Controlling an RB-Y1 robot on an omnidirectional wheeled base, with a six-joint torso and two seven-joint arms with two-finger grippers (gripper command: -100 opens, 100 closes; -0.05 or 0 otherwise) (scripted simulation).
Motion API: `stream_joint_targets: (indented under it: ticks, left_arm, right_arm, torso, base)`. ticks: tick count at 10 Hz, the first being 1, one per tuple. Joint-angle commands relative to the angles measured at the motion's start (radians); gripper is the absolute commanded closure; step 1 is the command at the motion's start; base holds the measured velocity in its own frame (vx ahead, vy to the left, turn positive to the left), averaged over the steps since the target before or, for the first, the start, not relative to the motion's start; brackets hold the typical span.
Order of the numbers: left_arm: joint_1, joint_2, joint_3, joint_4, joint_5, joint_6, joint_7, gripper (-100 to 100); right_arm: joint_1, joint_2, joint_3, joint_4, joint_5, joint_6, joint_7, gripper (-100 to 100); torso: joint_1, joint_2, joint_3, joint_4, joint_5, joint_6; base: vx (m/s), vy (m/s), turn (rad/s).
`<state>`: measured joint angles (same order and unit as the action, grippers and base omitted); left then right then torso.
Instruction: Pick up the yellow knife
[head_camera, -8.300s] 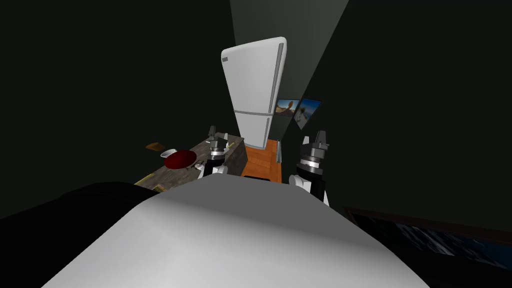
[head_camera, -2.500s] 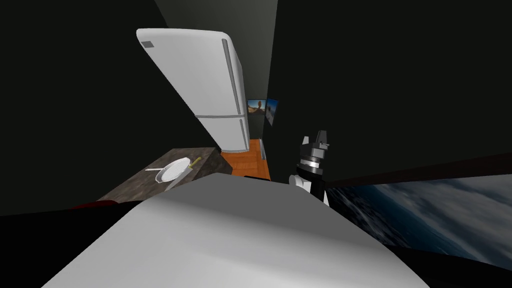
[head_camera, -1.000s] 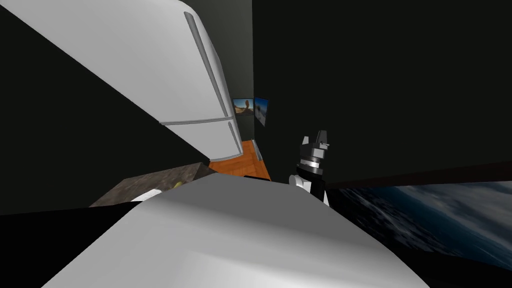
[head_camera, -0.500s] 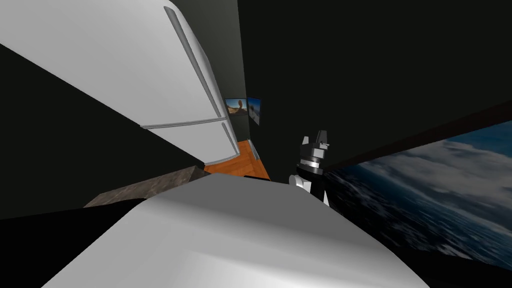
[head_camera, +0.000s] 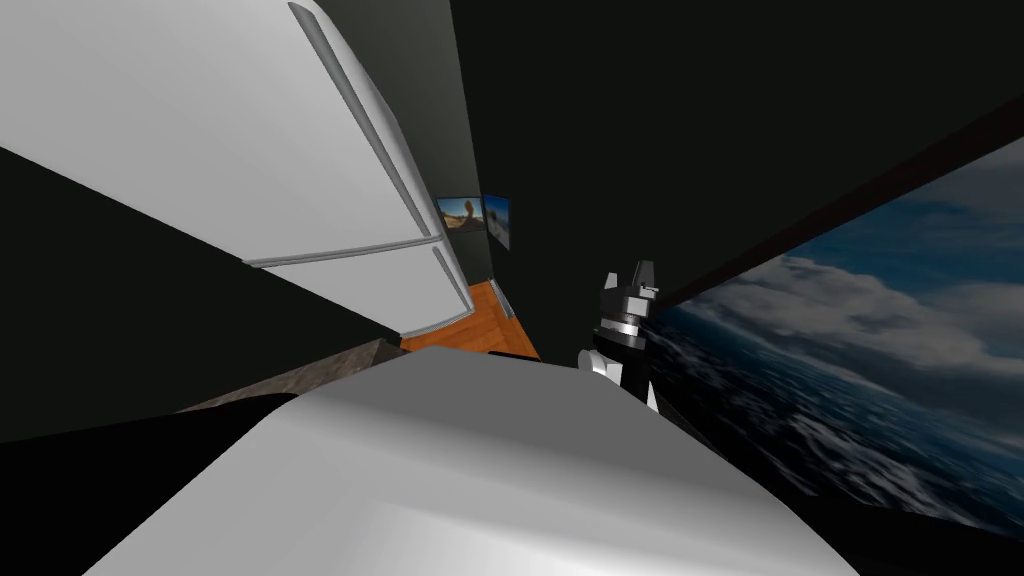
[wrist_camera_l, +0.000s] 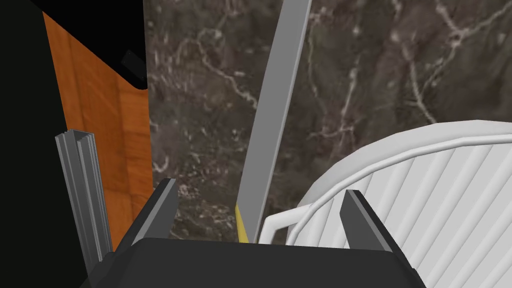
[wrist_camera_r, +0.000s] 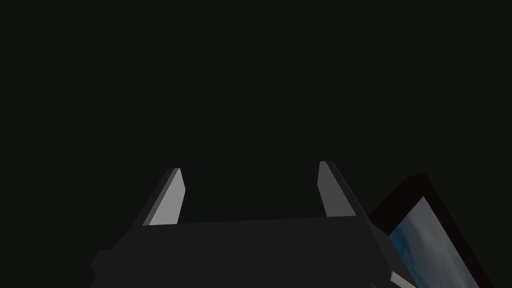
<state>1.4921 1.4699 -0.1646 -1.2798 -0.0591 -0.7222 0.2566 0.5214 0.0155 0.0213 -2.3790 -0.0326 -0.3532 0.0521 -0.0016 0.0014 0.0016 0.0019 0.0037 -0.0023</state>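
Note:
The knife lies on a dark marbled counter, its long grey blade pointing away from my left hand. A sliver of its yellow handle shows at the gripper body. My left gripper hangs open just over the knife, one finger on each side of it, neither touching. A white ribbed pan sits right beside the knife, under one fingertip. My right gripper is raised at my right side, open and holding nothing.
A tall white fridge leans in close at the left, past the counter end. Orange wood floor runs between it and a dark wall. A big framed sky picture hangs at my right. The counter edge drops to floor near the knife.
My head view has swung and closed in on the fridge, which has grown at the left. The counter with pan and knife has slipped under my chest. The right arm has kept still.

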Motion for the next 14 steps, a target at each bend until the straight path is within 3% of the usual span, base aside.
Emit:
stream_joint_targets:
  ticks: [1,5,6,7,9,10,13,14]
  left_arm:
    - [0.000,0.000,0.000,0.000,0.000,0.000,0.000,100]
    - [-0.001,0.001,0.000,0.000,0.000,0.000,-0.002,100]
    - [-0.001,0.001,0.000,-0.001,-0.001,0.000,-0.002,0]
    - [0.028,0.051,0.015,-0.014,0.045,-0.008,-0.027,100]
    - [0.066,0.117,0.034,-0.031,0.103,-0.010,-0.066,100]
    - [0.066,0.128,0.034,-0.031,0.104,-0.010,-0.066,100]
    - [0.124,0.227,0.063,-0.057,0.191,-0.014,-0.125,100]
    - [0.124,0.238,0.063,-0.057,0.193,-0.014,-0.125,100]
  right_arm:
    - [0.000,0.000,0.000,0.000,0.000,0.000,0.000,0]
    - [0.000,0.000,0.000,0.000,0.000,0.000,0.000,0]
    - [0.000,0.000,0.000,0.000,0.000,0.000,0.000,0]
    - [0.000,0.000,0.000,0.000,0.000,0.000,0.000,0]
    - [0.000,0.000,0.000,0.000,0.000,0.000,0.000,0]
    - [0.000,0.000,0.000,0.000,0.000,0.000,0.000,0]
    - [0.000,0.000,0.000,0.000,0.000,0.000,0.000,0]
    - [0.000,0.000,0.000,0.000,0.000,0.000,0.000,0]
  torso:
    - [0.000,0.000,0.000,0.000,0.000,0.000]
    - [0.000,-0.002,-0.002,-0.001,-0.001,-0.001]
    - [0.000,-0.002,-0.001,-0.001,-0.001,-0.001]
    - [0.000,-0.002,-0.001,-0.001,0.000,-0.001]
    - [0.000,-0.004,-0.003,-0.002,-0.001,-0.004]
    - [-0.001,-0.005,-0.004,-0.002,-0.001,-0.003]
    - [0.000,-0.005,-0.003,-0.002,-0.002,-0.003]
    - [-0.001,-0.005,-0.003,-0.002,-0.002,-0.004]
  base:
    - [-0.005,0.004,0.014]
    - [0.000,0.000,0.000]
    - [0.000,0.000,0.000]
    - [0.045,0.012,0.315]
    - [0.070,0.006,0.326]
    - [0.042,0.003,0.085]
    - [0.043,0.010,0.229]
    - [0.038,0.000,0.084]
